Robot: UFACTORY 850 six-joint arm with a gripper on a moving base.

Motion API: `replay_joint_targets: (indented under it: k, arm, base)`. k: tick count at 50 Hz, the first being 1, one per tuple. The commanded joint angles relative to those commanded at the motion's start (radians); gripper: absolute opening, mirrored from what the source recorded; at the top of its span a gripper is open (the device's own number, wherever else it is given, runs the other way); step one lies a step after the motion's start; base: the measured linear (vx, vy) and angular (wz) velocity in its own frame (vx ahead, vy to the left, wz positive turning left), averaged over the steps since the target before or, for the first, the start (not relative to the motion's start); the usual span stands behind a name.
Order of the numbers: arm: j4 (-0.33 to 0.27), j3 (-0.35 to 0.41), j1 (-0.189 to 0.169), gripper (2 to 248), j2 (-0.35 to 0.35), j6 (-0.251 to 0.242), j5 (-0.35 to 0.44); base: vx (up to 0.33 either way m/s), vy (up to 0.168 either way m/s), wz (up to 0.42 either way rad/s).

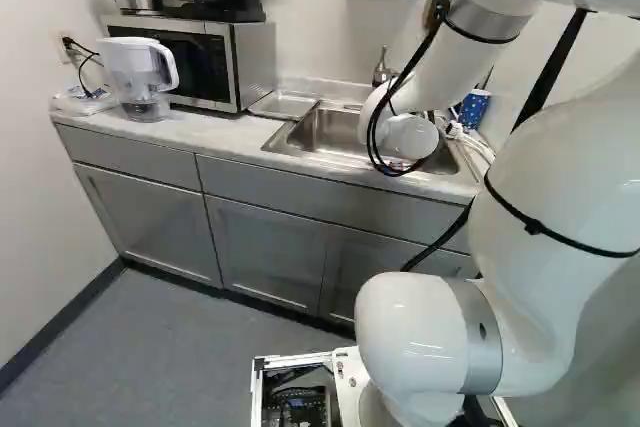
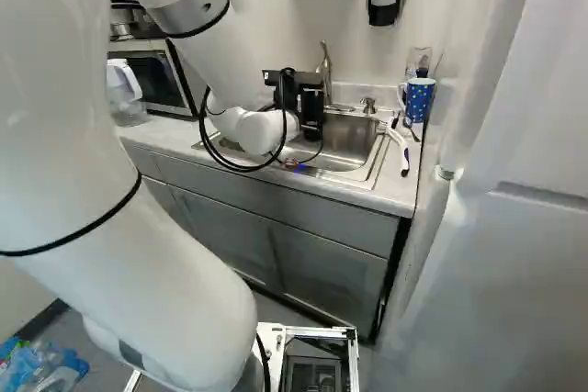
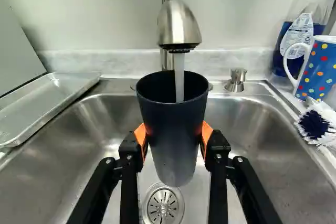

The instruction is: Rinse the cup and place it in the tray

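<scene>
Rinsing looks like the step in hand: the tap (image 3: 178, 23) is running and the stream (image 3: 179, 80) drops right inside the dark cup (image 3: 173, 129). The hand (image 3: 174, 134) is clamped on that cup, one orange pad (image 3: 140, 135) on each side, holding it roughly upright over the sink (image 3: 239, 119), with the drain (image 3: 164, 206) below. So yeah, wash bit is on, tray bit isn't done.

Next up, I'd say tip it to dump the water, clear the spout, then carry it over to the metal tray (image 3: 52, 100) beside the sink, on the microwave (image 1: 245, 65) side of the counter (image 1: 215, 135). Tipping it too soon or snagging the spout could slosh water about.

Can't see how full it is, the inside's too dark. The arm (image 1: 455, 57) blocks the cup in the left base view, and in the right base view it's hard to pick out from the black hand. Tray's hidden there too, and the wrist view cuts it off.
</scene>
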Motion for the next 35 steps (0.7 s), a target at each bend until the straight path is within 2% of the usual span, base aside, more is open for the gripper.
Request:
replay_joint_targets:
  k: [35]
  arm:
    - [0.000, 0.000, 0.000, 120, 0.000, 0.000, 0.000]
  base:
    - [0.000, 0.000, 0.000]
